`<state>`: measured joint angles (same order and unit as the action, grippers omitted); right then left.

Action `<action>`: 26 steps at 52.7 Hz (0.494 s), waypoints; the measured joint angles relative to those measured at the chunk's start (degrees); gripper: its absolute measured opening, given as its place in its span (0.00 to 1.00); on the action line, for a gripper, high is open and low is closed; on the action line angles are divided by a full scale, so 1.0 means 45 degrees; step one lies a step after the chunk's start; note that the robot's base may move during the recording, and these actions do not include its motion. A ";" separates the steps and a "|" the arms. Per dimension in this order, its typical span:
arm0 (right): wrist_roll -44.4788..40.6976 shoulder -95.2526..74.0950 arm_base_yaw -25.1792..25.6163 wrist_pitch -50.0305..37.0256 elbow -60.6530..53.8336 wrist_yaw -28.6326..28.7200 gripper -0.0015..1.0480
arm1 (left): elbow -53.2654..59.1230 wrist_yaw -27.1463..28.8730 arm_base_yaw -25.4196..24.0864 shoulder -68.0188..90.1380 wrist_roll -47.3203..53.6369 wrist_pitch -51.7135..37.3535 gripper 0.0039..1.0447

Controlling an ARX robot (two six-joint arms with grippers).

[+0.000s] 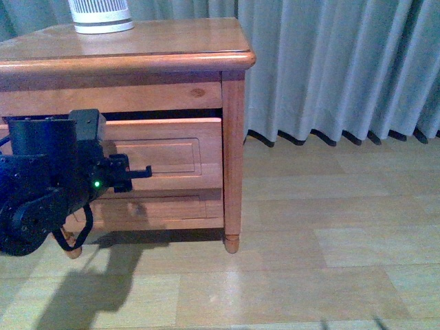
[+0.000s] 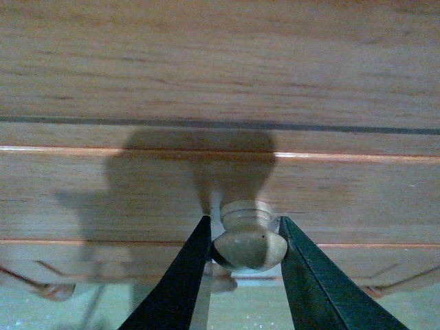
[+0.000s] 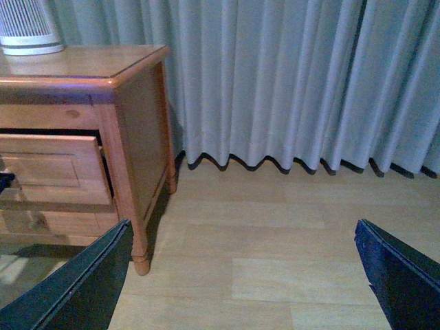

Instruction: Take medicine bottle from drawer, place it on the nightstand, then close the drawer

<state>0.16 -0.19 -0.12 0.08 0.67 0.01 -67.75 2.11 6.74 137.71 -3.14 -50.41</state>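
Item in hand: pale, round turned wooden knob (image 2: 249, 242) on the reddish-brown panelled front of the upper drawer (image 1: 172, 148) of the small reddish-brown wooden nightstand (image 1: 137, 63). My left gripper (image 2: 245, 225) is clamped on it, one black finger pressed to each flank of the knob, out from its narrow neck. Drawer condition: drawn out a little, with a dark gap above its front; no view shows the interior. Small white medicine bottle: not visible; I judge it lies inside the drawer. Handling, knob: rigid, smooth and rounded, so my fingers could slide off forward if I pull off-axis. The best hold is behind the widest bulge, pulling straight and level. Handling, drawer: a stiff wooden box of probably moderate weight that may bind if dragged sideways. Handling, bottle, by judgement only: light, hard, slick, and prone to roll or tip; take it across the body below the cap with a modest squeeze. My right gripper (image 3: 242, 230): fingers wide apart, nothing between them, hanging over the pale plank floor (image 3: 275, 275) beside the nightstand, well apart from the drawer. Also present: large white ribbed cylinder (image 1: 102, 17) standing on the nightstand top toward its rear; shorter lower drawer (image 1: 165, 206), apparently closed; grey pleated curtain (image 1: 330, 62) behind.
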 joint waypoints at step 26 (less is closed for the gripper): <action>0.0000 0.0000 0.0000 0.0000 0.0000 0.0000 0.93 | 0.6455 0.0675 0.0772 -0.3711 0.0743 -0.0597 0.24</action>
<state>0.16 -0.19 -0.12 0.08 0.67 0.01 -38.70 5.15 10.22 121.01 0.21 -53.10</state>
